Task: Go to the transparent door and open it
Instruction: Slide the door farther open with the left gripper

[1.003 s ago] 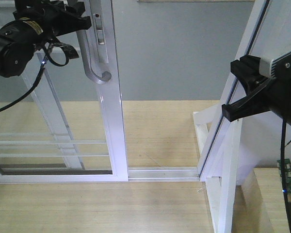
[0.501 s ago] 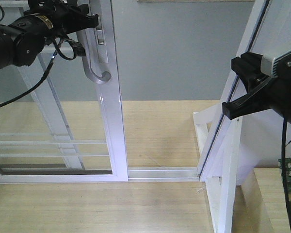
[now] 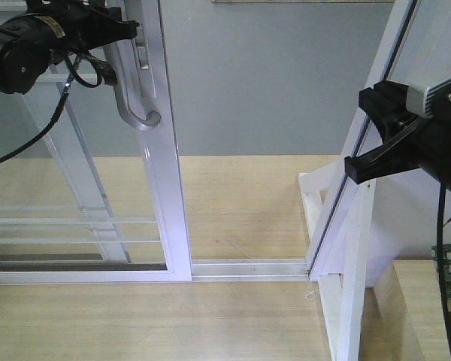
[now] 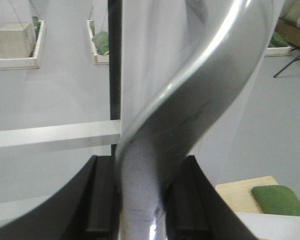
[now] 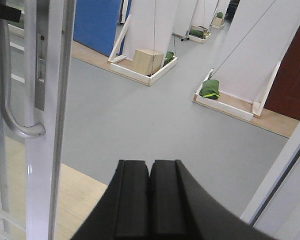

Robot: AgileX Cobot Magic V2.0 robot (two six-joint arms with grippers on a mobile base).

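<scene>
Grey handle held by left end effector, transparent door slid leftward, right end effector closed.

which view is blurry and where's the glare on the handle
Left wrist view: the curved grey metal pull handle is soft-focused, with a bright glare streak along its edge. Front-facing view: sharp, mild sheen on the white-framed transparent door. Right wrist view: crisp, evenly lit.

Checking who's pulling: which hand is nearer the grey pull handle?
Left. The left hand grips the pull handle, fingers either side; the right hand hangs shut, well off to its right.
</scene>
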